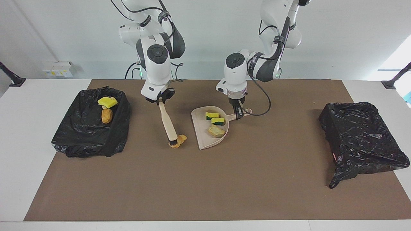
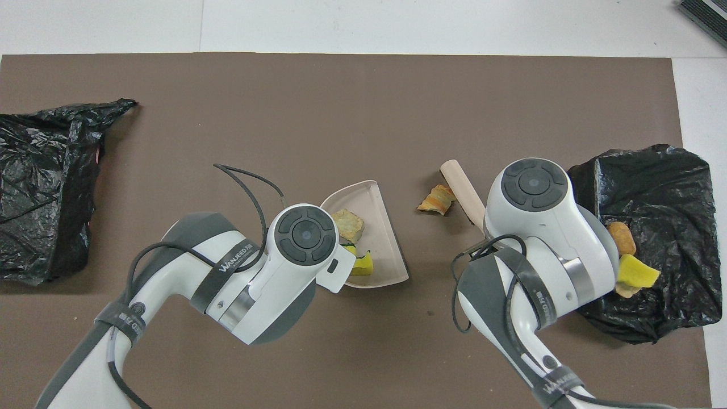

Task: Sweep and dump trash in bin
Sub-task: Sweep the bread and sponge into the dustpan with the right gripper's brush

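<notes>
Trash (image 1: 177, 140) is the matter here, and one orange-brown bread-like piece of it lies loose on the brown counter mat (image 1: 205, 186), between the two arms and just beside the open mouth of the dustpan (image 1: 205, 141).

Going across the facing view from the right arm's end: a black-lined bin (image 1: 90, 141) already holds a yellow wedge (image 1: 107, 102) and a brown lump (image 1: 107, 115). Next, the right hand (image 1: 159, 99) is clenched on the top of the brush (image 1: 168, 120), which slants down so that its dark bristles touch the loose piece on the side away from the pan. Then comes the dustpan, flat on the mat, carrying two green-rinded yellow squash pieces and a tan lump (image 1: 215, 131). The left hand (image 1: 238, 114) is clenched on the dustpan's handle. At the left arm's end sits a second black-lined bin (image 1: 359, 141), with nothing visible in it.

The step in hand looks like the last sweep. To do it well, keep the bristles low on the mat and draw them straight toward the pan's mouth, so the piece slides rather than rolls past the edge. The left hand should press the pan's lip flat to the mat and hold it steady, or the piece may slip under it. A short, slow stroke suits a light lump like this; a fast flick could throw it over the pan's rim or knock the pieces already inside.
</notes>
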`<state>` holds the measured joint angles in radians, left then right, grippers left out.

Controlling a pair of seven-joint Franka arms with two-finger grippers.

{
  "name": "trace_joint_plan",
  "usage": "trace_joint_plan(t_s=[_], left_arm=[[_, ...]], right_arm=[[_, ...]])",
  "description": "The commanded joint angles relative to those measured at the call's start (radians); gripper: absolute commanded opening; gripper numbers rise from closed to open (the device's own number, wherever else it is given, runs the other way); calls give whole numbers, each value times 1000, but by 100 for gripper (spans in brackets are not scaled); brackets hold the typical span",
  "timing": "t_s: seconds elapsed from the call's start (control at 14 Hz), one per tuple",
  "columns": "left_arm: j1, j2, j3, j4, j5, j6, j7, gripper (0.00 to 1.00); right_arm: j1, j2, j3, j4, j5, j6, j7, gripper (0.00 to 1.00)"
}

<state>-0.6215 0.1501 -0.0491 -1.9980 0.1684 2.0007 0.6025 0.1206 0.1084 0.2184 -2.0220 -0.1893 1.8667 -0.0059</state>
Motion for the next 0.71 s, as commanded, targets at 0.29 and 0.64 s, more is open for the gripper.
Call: trace_joint_plan(t_s=[0.29, 0.64], left_arm=[[-32, -14, 3, -44, -7, 48, -47, 0], [-26, -18, 3, -100, -7, 170, -37, 0]], right_arm=[[42, 1, 21, -30, 157, -23, 12, 0], [125, -16, 21, -20, 442, -57, 27, 0]])
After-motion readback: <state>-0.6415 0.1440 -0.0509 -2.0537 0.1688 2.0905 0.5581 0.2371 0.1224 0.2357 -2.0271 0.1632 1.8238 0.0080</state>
